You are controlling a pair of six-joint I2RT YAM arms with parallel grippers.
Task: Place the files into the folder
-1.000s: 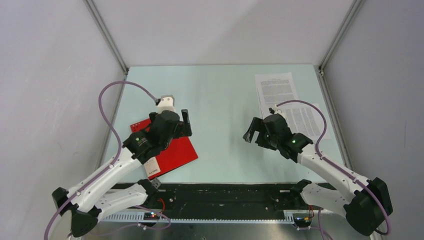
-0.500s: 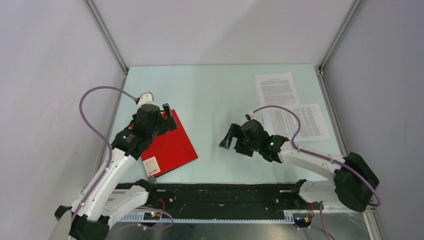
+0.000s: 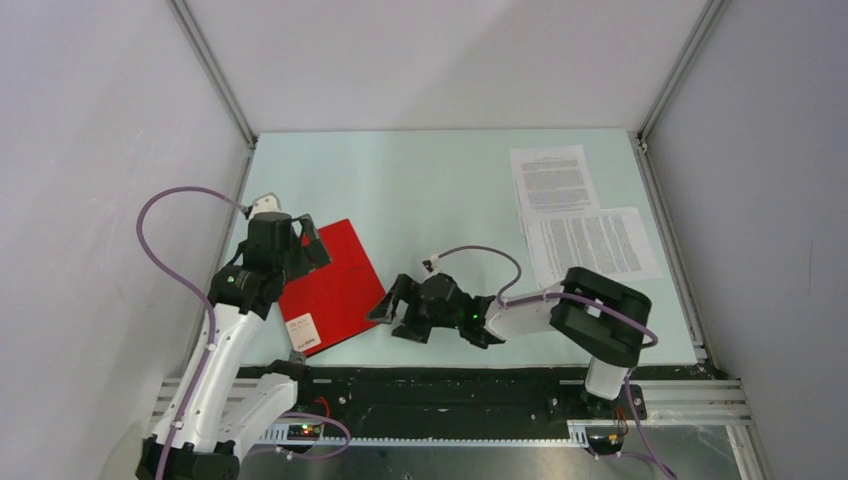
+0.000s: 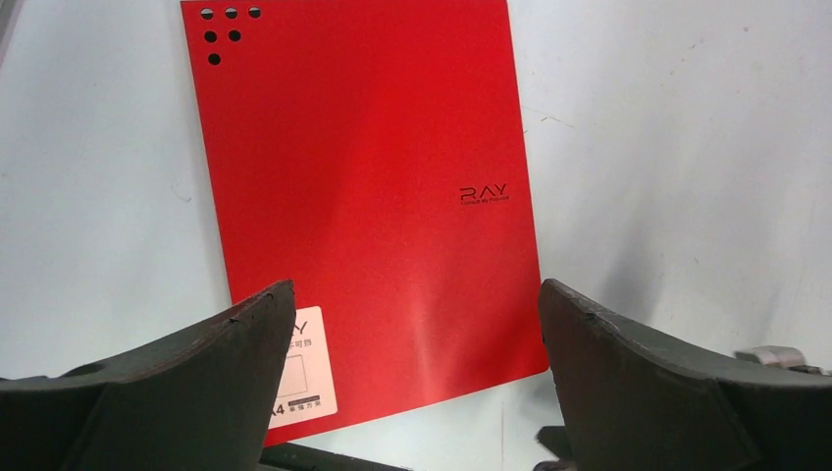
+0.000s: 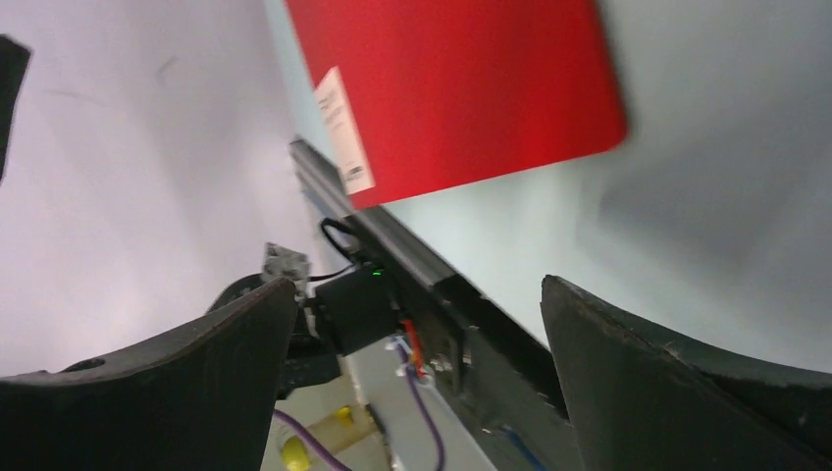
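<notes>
I am seeing both empty: left gripper point(image 4: 412, 306) wide open over the folder point(image 3: 338, 282), right gripper point(image 3: 392, 316) wide open beside it.

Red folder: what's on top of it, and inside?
Nothing lies on the folder; only its white label shows. It is closed, so its inside is hidden.

"RAY" on the red folder point(image 4: 392, 196) — "A4" on its white label point(image 4: 312, 373)
</notes>
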